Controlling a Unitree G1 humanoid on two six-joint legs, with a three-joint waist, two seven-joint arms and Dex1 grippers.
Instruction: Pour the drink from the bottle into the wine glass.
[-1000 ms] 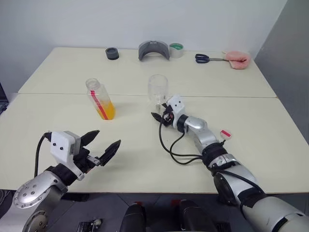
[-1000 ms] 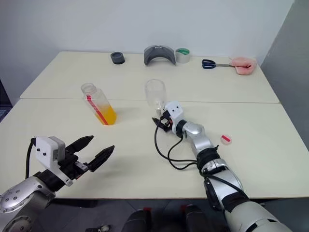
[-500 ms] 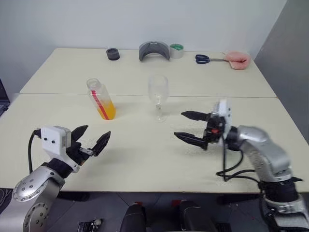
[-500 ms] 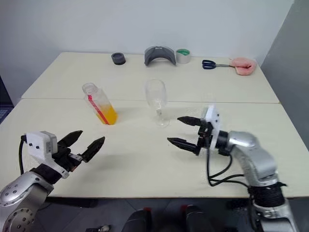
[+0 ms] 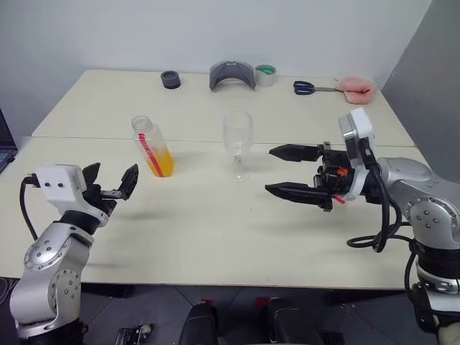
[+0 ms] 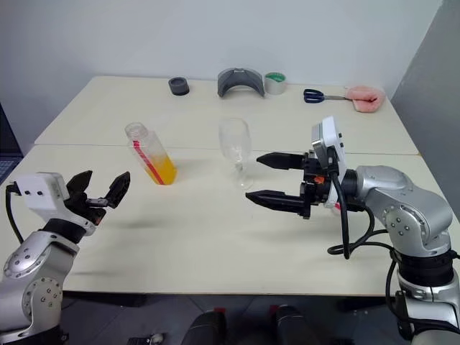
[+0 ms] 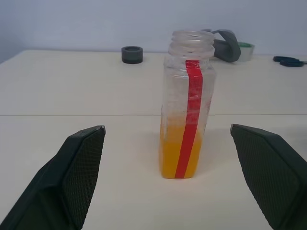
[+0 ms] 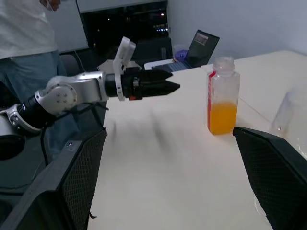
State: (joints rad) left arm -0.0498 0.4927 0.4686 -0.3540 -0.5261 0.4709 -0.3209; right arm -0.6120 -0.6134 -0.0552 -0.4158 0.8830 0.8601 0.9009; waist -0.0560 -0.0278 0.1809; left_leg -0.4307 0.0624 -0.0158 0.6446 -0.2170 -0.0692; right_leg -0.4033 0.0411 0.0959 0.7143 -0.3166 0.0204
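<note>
End effectors both stand wide open and hold nothing. The left end effector point(image 5: 109, 183) hovers above the near left part of the surface point(image 5: 215, 237), its two black fingers spread and pointing forward toward the bottle point(image 5: 152, 146), with a clear stretch of surface between them. In the left wrist view the bottle point(image 7: 187, 105) stands upright between the two fingers point(image 7: 72, 177), farther off and touching neither.

The right end effector point(image 5: 291, 172) hangs above the surface to the right of the wine glass point(image 5: 237, 145), pointing to the robot's left, one finger farther back than the other. Its tips are near the glass but apart from it.

The bottle is uncapped, its mouth open, with a red stripe down one side. The drink point(image 7: 182, 153) fills roughly its lower third. The wine glass stands upright on its foot near the middle of the surface, just right of the bottle, and looks empty.

Along the far edge lie a small dark round object point(image 5: 170, 79), a grey curved object point(image 5: 232, 75), a roll of tape point(image 5: 265, 75), scissors point(image 5: 309, 88) and a pink object point(image 5: 357, 87). In the right wrist view a person point(image 8: 29, 43) stands beyond the surface, near a laptop point(image 8: 199, 42).
</note>
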